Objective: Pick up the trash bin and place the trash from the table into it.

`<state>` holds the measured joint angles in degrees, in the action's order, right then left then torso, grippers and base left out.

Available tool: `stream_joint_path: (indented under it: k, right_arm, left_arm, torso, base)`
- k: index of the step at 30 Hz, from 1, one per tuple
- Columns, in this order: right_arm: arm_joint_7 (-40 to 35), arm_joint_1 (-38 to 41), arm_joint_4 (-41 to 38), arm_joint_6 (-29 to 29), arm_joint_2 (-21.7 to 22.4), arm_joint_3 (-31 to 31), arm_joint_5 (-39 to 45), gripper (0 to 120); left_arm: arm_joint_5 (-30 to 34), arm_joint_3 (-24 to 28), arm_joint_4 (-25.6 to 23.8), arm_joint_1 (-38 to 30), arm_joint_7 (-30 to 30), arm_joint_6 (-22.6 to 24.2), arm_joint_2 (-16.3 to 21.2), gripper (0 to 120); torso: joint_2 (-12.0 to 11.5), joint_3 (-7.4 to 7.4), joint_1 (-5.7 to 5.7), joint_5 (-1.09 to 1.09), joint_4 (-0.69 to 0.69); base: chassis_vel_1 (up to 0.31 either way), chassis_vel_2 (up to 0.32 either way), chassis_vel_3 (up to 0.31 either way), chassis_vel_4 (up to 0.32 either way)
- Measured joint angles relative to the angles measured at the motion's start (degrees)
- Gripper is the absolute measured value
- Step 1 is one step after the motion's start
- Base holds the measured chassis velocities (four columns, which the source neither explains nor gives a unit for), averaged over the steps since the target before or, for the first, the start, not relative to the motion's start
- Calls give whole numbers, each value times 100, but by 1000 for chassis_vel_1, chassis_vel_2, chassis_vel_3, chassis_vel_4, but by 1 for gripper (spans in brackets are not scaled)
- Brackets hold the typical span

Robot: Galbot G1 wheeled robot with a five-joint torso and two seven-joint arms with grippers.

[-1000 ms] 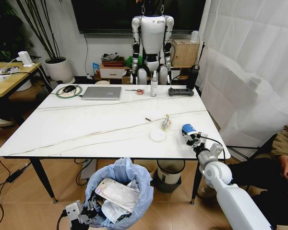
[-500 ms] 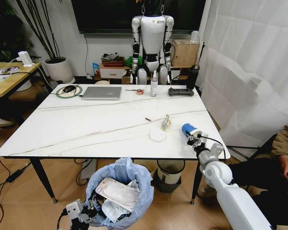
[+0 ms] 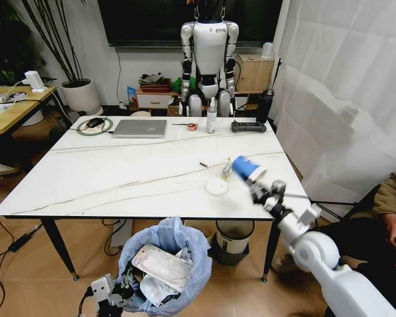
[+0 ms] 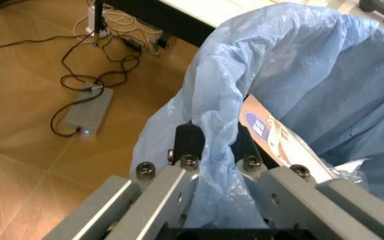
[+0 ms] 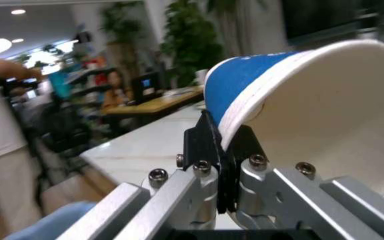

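Observation:
The trash bin (image 3: 166, 259), lined with a puffy light-blue bag (image 4: 292, 75), hangs low in front of the table (image 3: 105, 178). My left gripper (image 3: 121, 291) is shut on its bagged rim (image 4: 213, 150). Flattened packaging (image 3: 162, 265) and crumpled white paper lie inside it. My right gripper (image 3: 257, 187) is shut on the rim of a blue-and-white paper cup (image 3: 245, 169), held tilted above the table's right part; the right wrist view shows that cup (image 5: 299, 95) pinched at its lip. A white disc (image 3: 216, 187), a small wrapper (image 3: 228, 170) and a tiny dark scrap (image 3: 203, 164) remain on the tabletop.
A silver laptop (image 3: 140, 127), a spray bottle (image 3: 212, 117), a black remote (image 3: 249, 126) and a mouse on a green ring (image 3: 94, 123) line the table's far edge. A cream bin (image 3: 234, 236) stands under the table. A person (image 3: 391, 218) sits at the right.
My right gripper has lifted the cup from the table's right edge and carried it up and to the left, tilting it. The bin and left gripper have stayed put.

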<state>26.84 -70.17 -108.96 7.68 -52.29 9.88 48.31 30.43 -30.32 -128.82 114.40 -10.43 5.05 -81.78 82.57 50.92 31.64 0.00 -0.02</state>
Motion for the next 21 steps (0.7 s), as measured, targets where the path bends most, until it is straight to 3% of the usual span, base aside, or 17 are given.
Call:
stream_joint_path:
  k: [5,6,11,21]
  right_arm:
    - [289,211,-552,127,222,-1056,-177,0]
    - [289,211,-552,127,222,-1056,-177,0]
    - [366,711,-488,219,327,-2233,-511,0]
    - [159,1034,-29,179,180,-2694,-778,0]
  left_arm:
    - [-45,2,-107,30,-18,24,-2,0]
    - [-45,2,-107,30,-18,24,-2,0]
    - [-80,1,-112,14,-30,49,-11,0]
    - [-82,11,-150,12,-40,57,-47,0]
  torso:
    - [0,0,0,-1,2]
    - [0,0,0,-1,2]
    - [0,1,0,-1,2]
    - [0,1,0,0,2]
  base:
    - [0,0,0,0]
    - [0,0,0,0]
    - [0,0,0,0]
    - [0,0,0,0]
